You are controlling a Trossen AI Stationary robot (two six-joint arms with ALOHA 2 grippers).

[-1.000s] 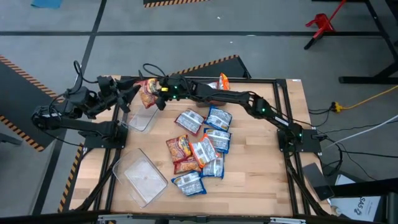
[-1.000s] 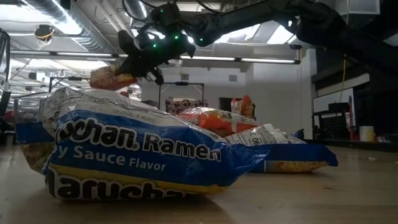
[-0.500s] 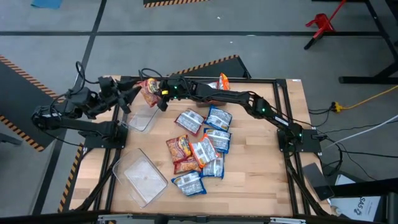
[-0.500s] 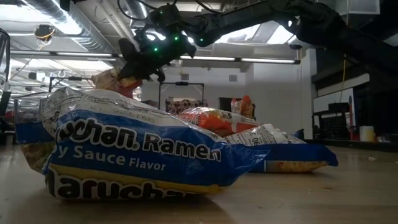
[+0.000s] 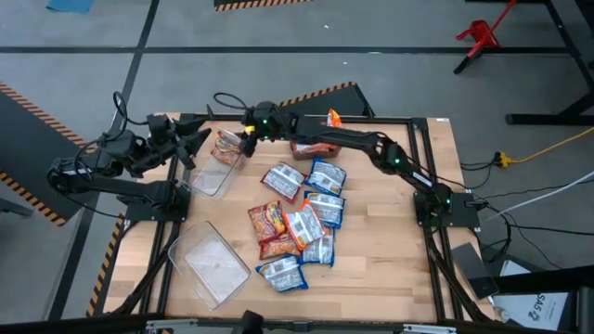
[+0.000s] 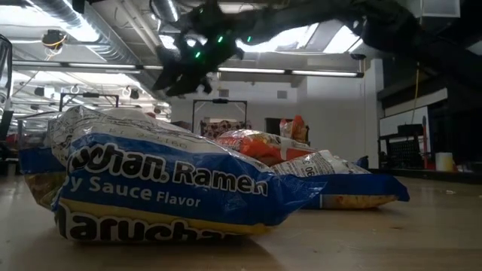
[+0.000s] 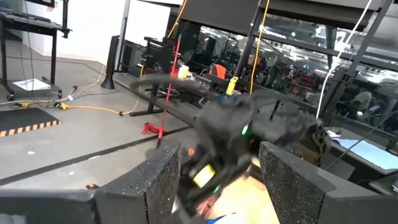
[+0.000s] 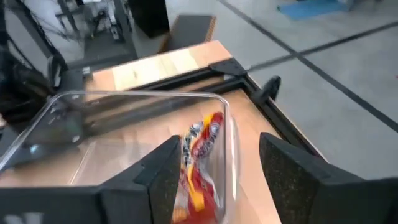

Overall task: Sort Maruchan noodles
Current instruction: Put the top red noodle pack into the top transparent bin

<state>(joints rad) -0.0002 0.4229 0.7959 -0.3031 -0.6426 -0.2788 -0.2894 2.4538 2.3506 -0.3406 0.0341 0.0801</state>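
Now one red-orange noodle packet (image 8: 200, 155) lies in the clear bin (image 5: 215, 172) at the table's back left. Right above it, the right gripper (image 5: 249, 141) has its fingers apart and holds nothing. Beside the bin, the left gripper (image 5: 190, 144) waits, fingers apart. Most packets, the pile of noodles (image 5: 297, 218), are not sorted yet, and the second bin (image 5: 212, 262) holds none.

Two dark jointed arms — green indicator lights, black cables, textured black fingers (image 8: 165, 171)

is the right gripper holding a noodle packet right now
No, the right gripper is open and empty, with a red-orange packet lying in the clear bin below it.
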